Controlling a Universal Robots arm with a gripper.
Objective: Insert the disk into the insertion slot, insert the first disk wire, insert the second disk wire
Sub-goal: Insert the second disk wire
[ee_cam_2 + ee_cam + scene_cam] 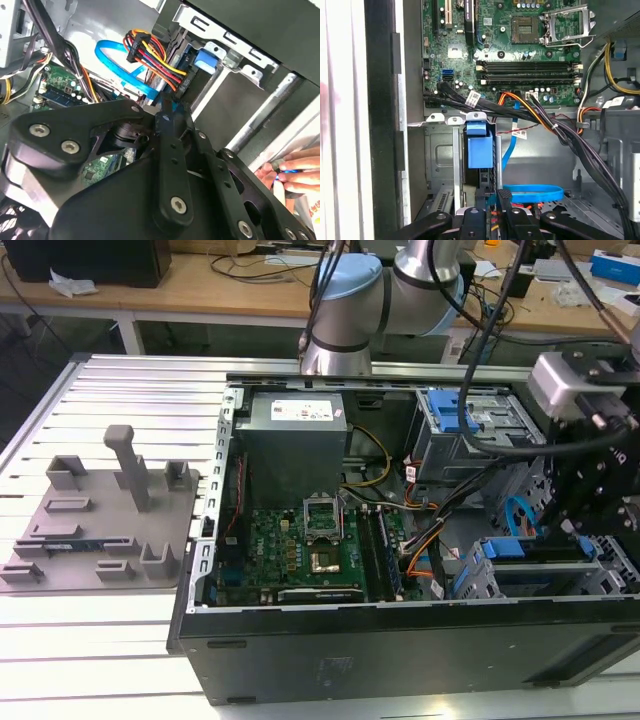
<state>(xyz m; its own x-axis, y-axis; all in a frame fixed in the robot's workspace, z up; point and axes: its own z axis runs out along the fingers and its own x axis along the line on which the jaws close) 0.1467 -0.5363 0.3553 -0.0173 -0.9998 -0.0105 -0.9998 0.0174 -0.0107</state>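
Inside the open computer case [400, 640], at the corner by the exterior view's right, the pincer [501, 210] hangs low over the drive cage [440, 155]. Arm [380, 300] reaches in from behind the case. Pincer fingers [172, 150] part open, clear of a dark plug with red, yellow and orange wires [155, 57], beside a flat blue cable [112, 62] that loops just next to it. Disk [480, 150] sits inside the cage's slot [470, 172], its blue frame end facing the pincer; in the exterior view the blue frame shows at the same corner [525, 548]. Motherboard [300, 545] lies toward the case's middle, power supply box [295, 435] beyond it. Grey fixture plate [100, 520] rests on the bench [100, 640], well apart from the case. A person's hand [292, 172] is near the case's outer wall.
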